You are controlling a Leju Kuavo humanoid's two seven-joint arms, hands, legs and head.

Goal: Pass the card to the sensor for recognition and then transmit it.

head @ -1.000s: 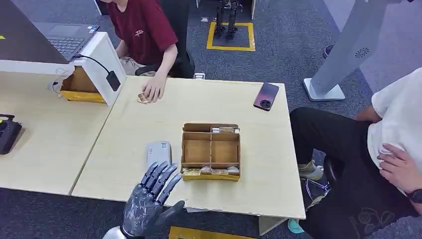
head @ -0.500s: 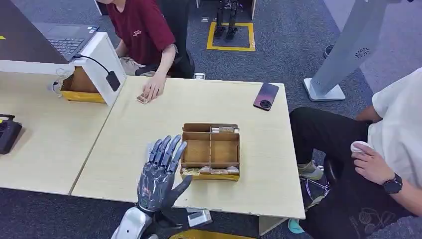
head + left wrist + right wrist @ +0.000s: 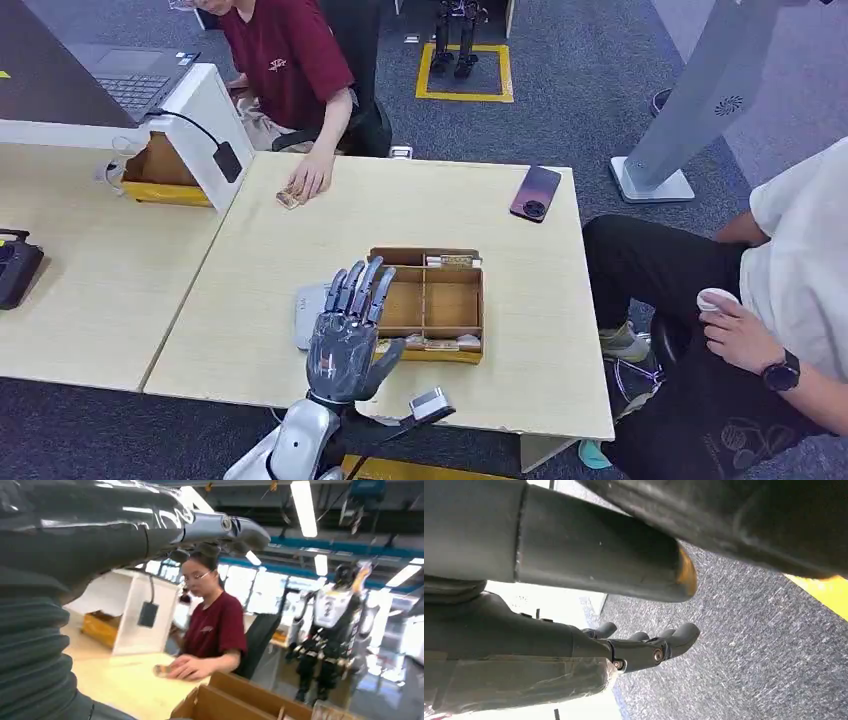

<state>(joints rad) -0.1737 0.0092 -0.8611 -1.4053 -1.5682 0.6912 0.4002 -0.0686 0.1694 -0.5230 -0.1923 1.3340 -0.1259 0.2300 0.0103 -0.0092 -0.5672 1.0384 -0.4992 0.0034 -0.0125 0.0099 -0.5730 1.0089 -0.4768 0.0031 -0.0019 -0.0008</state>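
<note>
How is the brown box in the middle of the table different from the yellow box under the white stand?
The brown box sits out in the open on the table; the yellow box is tucked under the white stand.
The brown box is split into compartments, with card-like items along two edges; the yellow box's inside is mostly hidden.
The left hand hovers by the brown box, far from the yellow box.
Both look like open cardboard boxes.

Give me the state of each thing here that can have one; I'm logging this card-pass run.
left hand: raised over the table's near edge, fingers spread, holding nothing
right hand: hanging over the carpet, fingers nearly straight, nothing in them
cardboard box: open-topped, cards in its near and far slots
laptop: lid open
phone: lying flat, back up
</note>
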